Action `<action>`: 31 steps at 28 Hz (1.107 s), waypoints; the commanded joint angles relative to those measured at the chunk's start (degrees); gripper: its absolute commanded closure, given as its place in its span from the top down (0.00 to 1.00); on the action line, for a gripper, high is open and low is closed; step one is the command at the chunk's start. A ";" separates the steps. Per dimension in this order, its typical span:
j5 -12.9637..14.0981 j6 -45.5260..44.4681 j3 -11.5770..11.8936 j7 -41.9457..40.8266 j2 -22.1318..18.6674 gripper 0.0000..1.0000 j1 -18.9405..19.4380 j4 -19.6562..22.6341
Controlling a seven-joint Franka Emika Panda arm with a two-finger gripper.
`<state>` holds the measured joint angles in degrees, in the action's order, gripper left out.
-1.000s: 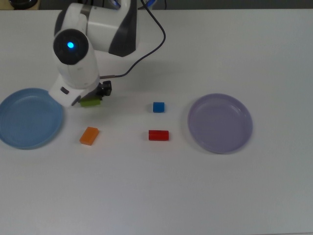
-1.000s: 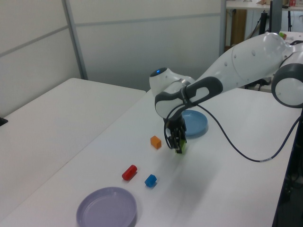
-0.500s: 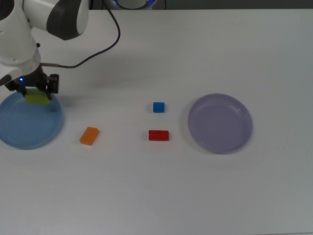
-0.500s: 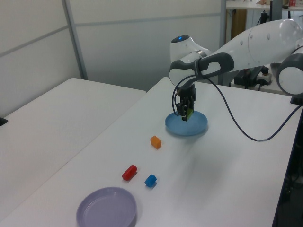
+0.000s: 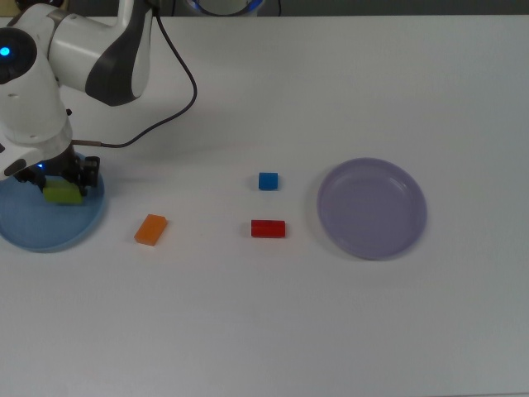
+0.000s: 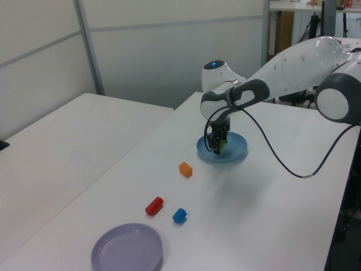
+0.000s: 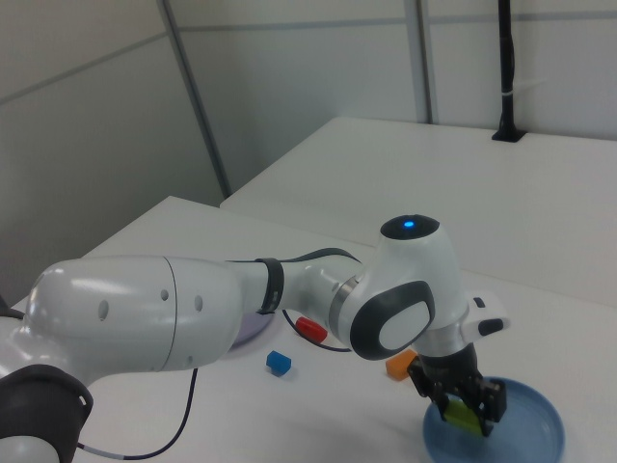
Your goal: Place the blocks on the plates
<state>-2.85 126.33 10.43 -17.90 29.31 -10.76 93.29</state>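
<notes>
Gripper (image 5: 63,187) is seen at the top view's left edge, closed on the green block (image 5: 63,194), which is held low over the blue plate (image 5: 45,231). Contact between block and plate cannot be told. Orange block (image 5: 150,229), red block (image 5: 268,228) and blue cube (image 5: 268,180) lie on the table (image 5: 273,322) at frame centre; the lilac plate (image 5: 372,208) is seen at centre right.

A white table (image 5: 331,331) stands beside a second white table (image 6: 51,141), pale panelled walls (image 6: 169,51) behind.
</notes>
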 commanded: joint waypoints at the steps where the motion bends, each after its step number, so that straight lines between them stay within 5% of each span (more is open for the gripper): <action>1: 0.04 0.58 -0.15 0.49 0.48 0.70 0.04 -0.83; 9: -0.23 0.58 -0.32 0.58 0.48 0.99 0.65 -0.74; 15: 1.09 -0.21 -0.85 3.29 -1.27 1.00 1.53 -0.65; 26: 2.94 0.23 -1.55 23.86 -1.27 0.97 7.24 -0.65; 31: 5.22 1.46 -2.69 28.35 1.53 0.85 7.95 -0.74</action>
<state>0.35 126.33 8.29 6.55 28.96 -3.01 92.22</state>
